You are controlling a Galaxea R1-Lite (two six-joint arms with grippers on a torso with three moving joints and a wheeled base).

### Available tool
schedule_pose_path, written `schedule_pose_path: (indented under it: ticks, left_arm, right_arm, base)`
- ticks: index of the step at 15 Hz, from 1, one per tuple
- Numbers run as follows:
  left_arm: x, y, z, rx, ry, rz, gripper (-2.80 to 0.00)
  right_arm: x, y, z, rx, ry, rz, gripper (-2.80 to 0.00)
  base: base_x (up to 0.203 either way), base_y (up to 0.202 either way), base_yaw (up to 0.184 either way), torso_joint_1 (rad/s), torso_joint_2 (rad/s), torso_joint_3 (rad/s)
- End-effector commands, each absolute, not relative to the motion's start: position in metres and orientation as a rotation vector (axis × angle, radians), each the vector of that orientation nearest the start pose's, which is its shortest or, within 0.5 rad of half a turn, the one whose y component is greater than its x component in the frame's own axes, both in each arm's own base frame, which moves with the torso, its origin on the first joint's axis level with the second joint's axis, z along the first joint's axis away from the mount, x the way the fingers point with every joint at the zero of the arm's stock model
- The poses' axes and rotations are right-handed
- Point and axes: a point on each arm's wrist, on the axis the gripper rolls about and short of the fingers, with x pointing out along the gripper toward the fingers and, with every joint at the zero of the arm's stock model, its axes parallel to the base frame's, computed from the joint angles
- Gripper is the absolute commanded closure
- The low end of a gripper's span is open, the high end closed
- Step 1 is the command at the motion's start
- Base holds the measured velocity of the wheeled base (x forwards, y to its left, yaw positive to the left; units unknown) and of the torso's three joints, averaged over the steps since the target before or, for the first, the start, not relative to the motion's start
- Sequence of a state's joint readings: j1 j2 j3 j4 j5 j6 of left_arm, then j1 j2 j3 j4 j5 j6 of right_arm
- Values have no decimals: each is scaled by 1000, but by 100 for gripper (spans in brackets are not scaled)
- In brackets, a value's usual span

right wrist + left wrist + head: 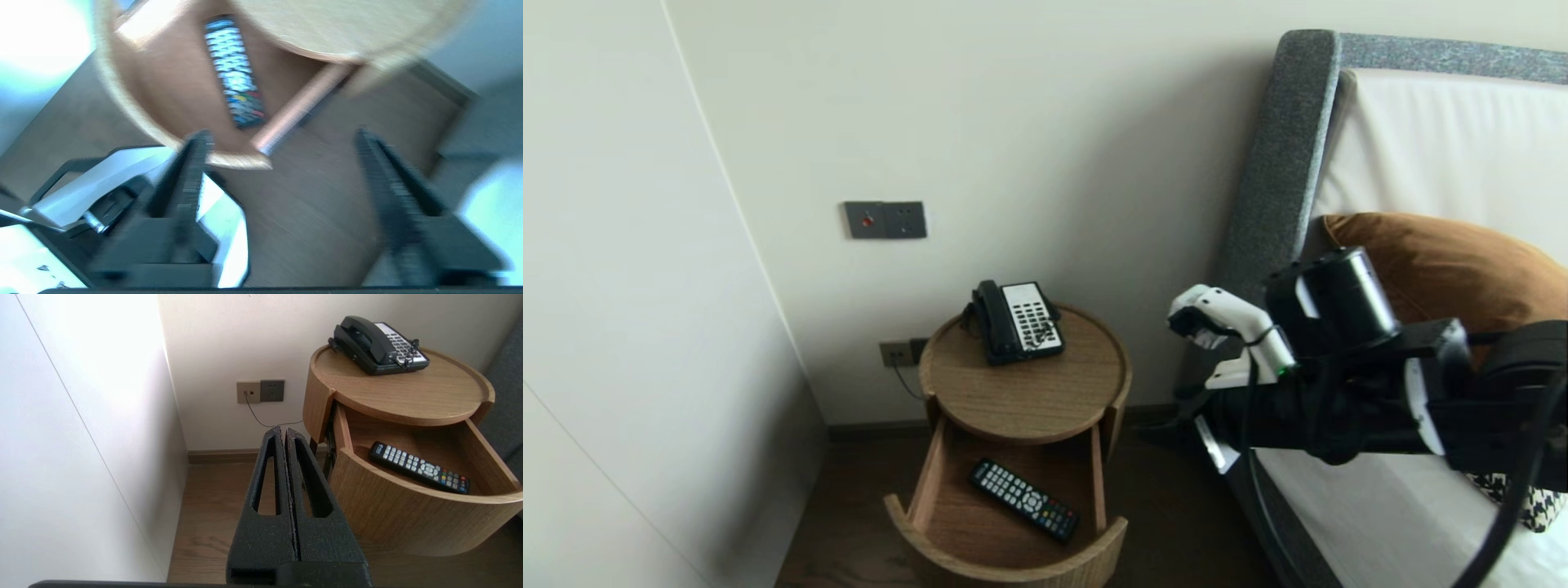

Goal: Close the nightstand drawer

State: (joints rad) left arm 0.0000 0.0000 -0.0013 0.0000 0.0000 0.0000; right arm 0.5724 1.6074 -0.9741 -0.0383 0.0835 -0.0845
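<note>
1. Here, a round wooden side table (1029, 392) stands against the wall (1054, 122), next to the bed (1380, 506).
2. Its drawer (1005, 563) is pulled out and open.
3. The remote (1023, 500) lies flat inside the drawer with its buttons up. It is slanted across the drawer bottom, and nothing touches it.
4. A black phone (1017, 321) sits on top of the side table, on the part near the wall.
5. The right arm (1339, 384) comes in from the right, over the edge of the bed. It is beside the side table and higher than the drawer.
6. The right gripper (282, 134) has its fingers spread far apart. Nothing is between them, so it holds nothing.
7. From its own camera, the right gripper points down at the floor (310, 212). The open drawer and the remote are just past its fingertips, and it does not touch them.
8. The left gripper (284, 430) is squeezed tight, with its two fingers pressed together and nothing between them.
9. The left gripper hangs over the floor on the left side of the side table. It does not touch the side table.
10. A brown pillow (1437, 261) rests on the bed by the grey headboard (1282, 163).
11. A grey plate (885, 220) is on the wall above the side table. A socket (897, 353) with a cord (261, 420) is lower down, behind the side table.
</note>
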Motion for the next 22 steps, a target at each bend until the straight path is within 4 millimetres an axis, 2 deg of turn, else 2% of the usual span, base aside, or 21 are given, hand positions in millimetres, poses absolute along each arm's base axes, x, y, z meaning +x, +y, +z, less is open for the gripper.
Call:
schedule_pose_path:
  ticks: [1,7,11,15,22]
  left_arm:
    - [-23,0,76,0,-2,0,0]
    - [-23,0,76,0,-3,0,0]
    - [-23,0,76,0,-3,0,0]
    - [-23,0,76,0,-3,0,0]
    - [-23,0,76,0,-2,0,0]
  right_arm:
    - [215,124,220,-194,487,600,0]
    - [170,51,221,-106,512,353,0]
    - [143,12,210,-9,547,157,0]
    - [111,6,200,10,514,133,0]
    - [82,-5,186,49,477,40,0]
  base:
    - [0,0,0,0,0,0]
    - [0,0,0,0,0,0]
    - [0,0,0,0,0,0]
    - [0,0,0,0,0,0]
    - [0,0,0,0,0,0]
